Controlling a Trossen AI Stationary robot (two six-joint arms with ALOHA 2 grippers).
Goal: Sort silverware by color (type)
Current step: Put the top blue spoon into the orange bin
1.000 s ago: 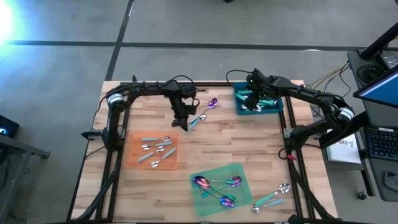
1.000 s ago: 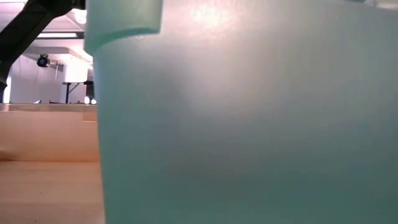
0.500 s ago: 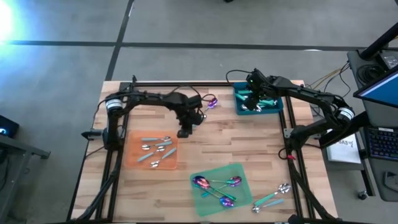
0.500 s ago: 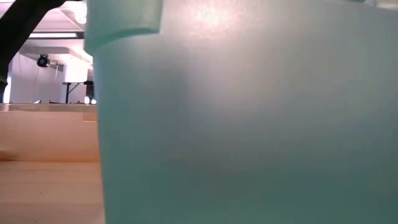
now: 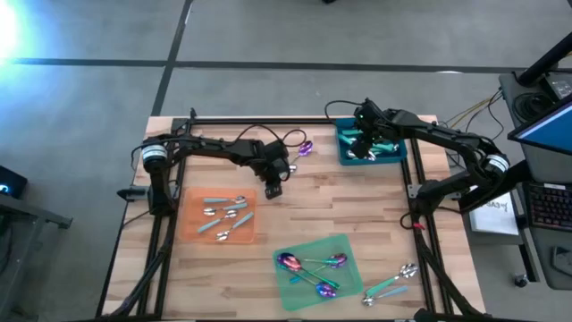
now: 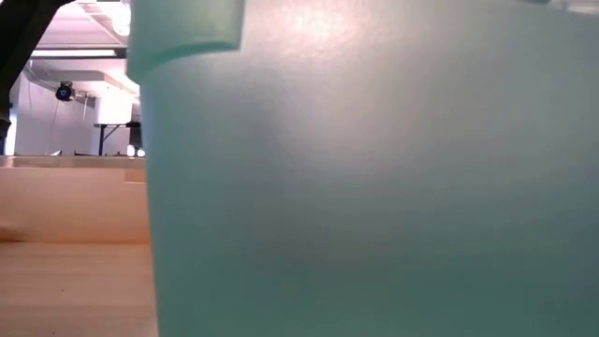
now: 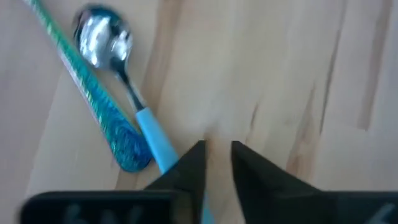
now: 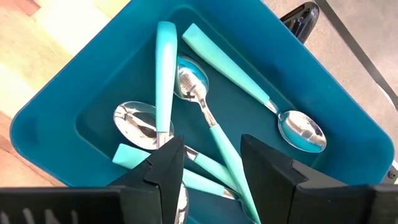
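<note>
My left gripper (image 5: pixel 272 188) points down at mid-table, its fingers (image 7: pixel 217 155) a narrow gap apart. By them a silver spoon (image 7: pixel 102 37) with a pale-blue handle lies flat on the wood, beside a teal-green handle (image 7: pixel 93 106). A purple-headed spoon (image 5: pixel 305 148) lies just beyond. My right gripper (image 8: pixel 211 174) hangs open above the teal bin (image 5: pixel 393 156), over several silver spoons (image 8: pixel 205 118) lying in it, and touches none. My left gripper stands over the free end of the pale-blue handle (image 7: pixel 152 134), coming from above. The handle runs under one finger (image 7: pixel 186 165), which hides the spot. I cannot tell whether the finger touches it. The spoon lies flat on the table.
An orange bin (image 5: pixel 192 224) at the near left carries several silver spoons. A green bin (image 5: pixel 344 246) near the front holds purple-headed ones. Loose spoons (image 5: pixel 393 282) lie at the near right. A bin's wall (image 6: pixel 374 187) fills most of the low view.
My left gripper has shifted a little toward the table's near and right edges and has turned about its wrist. The silver spoon's handle, earlier showing beside the fingers in the high view, is now covered there by the arm. My right arm has kept still.
</note>
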